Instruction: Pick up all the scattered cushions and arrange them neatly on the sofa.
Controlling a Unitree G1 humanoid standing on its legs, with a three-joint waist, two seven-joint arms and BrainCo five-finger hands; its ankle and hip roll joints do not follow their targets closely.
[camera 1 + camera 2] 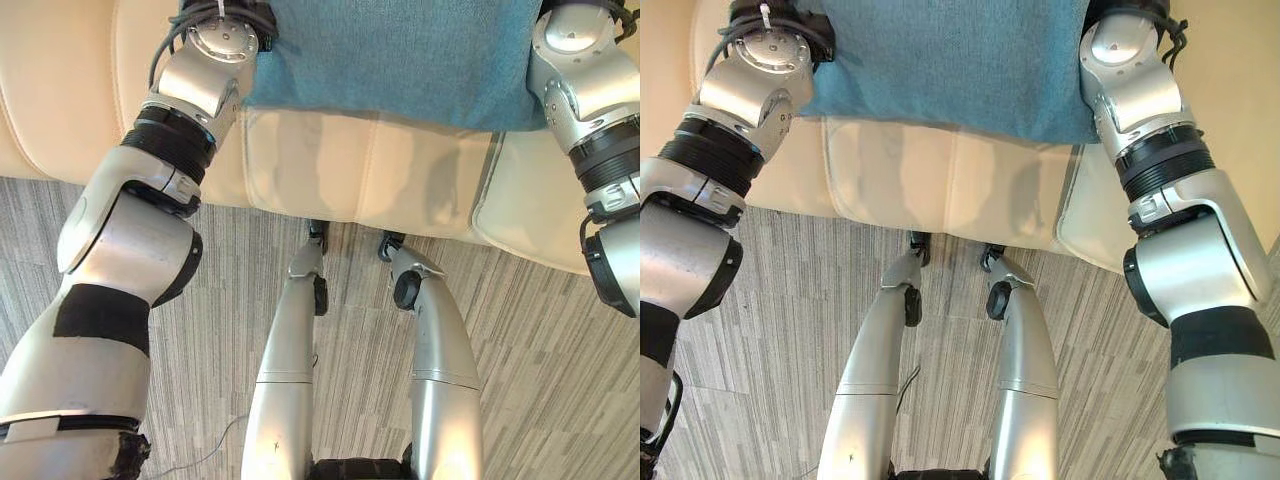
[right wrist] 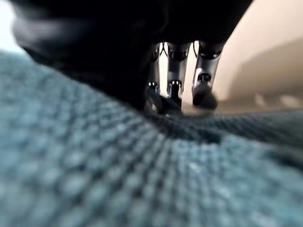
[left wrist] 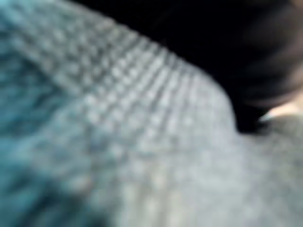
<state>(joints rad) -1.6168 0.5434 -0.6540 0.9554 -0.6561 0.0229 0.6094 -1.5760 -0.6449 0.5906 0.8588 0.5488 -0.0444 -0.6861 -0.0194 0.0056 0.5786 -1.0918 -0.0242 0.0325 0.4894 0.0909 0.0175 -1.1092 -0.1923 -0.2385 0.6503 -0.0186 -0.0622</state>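
A blue woven cushion (image 1: 390, 55) lies on the seat of a cream leather sofa (image 1: 320, 170), above a grey striped carpet floor (image 1: 230, 300). Both arms reach to the cushion, one at each side edge. The right hand (image 2: 177, 78) presses against the cushion's fabric with its fingers fairly straight. The left hand's fingers are hidden against the cushion, so I cannot tell their state
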